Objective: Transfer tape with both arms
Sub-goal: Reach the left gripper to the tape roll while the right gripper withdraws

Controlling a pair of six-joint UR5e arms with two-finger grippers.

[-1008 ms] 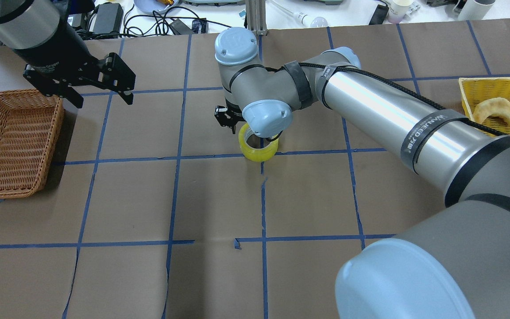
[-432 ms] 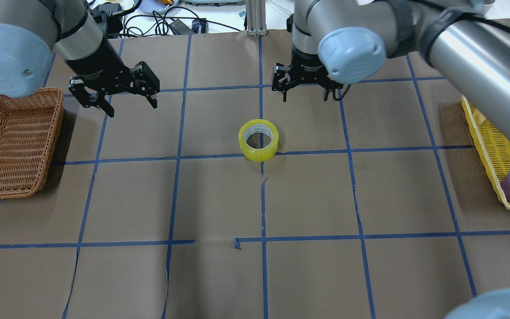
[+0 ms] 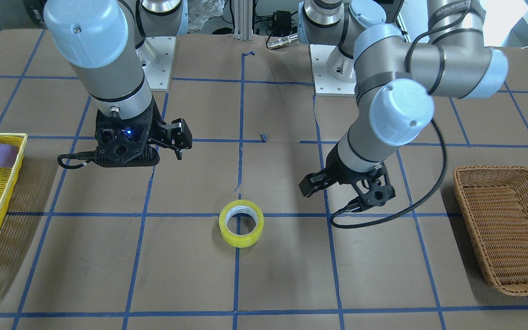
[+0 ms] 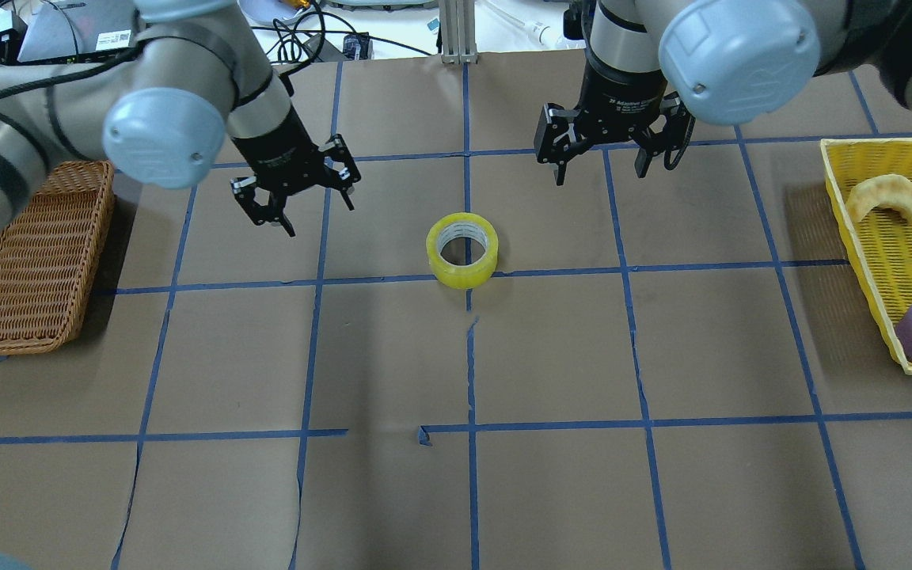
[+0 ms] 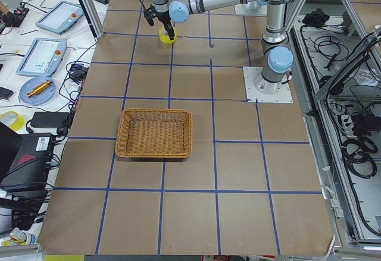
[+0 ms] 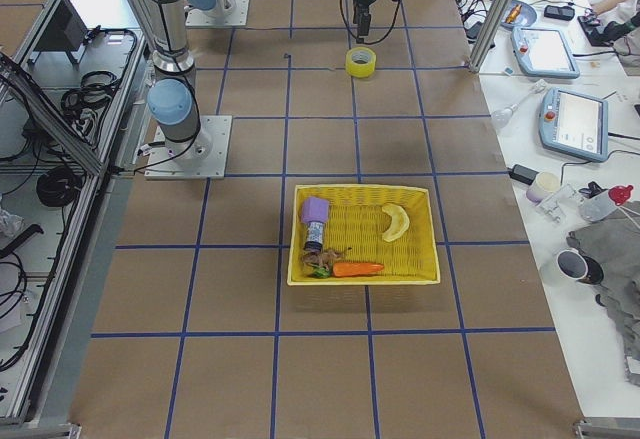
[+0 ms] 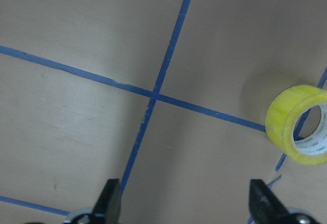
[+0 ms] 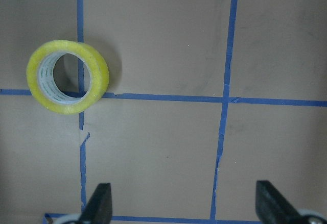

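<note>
Tape [image 4: 464, 275] lies flat on the table [image 4: 393, 491], hole up, off-centre on a crossing of the blue grid lines [image 4: 551, 271]. Nothing touches it.

Handling, my read:
- light, stiff ring, and the core should hold its shape under a squeeze
- glossy outer wall, likely slick, so it may skate when nudged
- spanning the full diameter looks marginal; better to pinch the wall, one finger down the core and one outside
- a wall pinch also leaves the opposite rim free for the second arm at handover

Further back, left end effector [image 4: 321, 220] hovers far-left of the roll, fingers spread, nothing held. Right end effector [image 4: 600, 176] hovers far-right, also spread and empty. Both are well apart from the tape.
</note>
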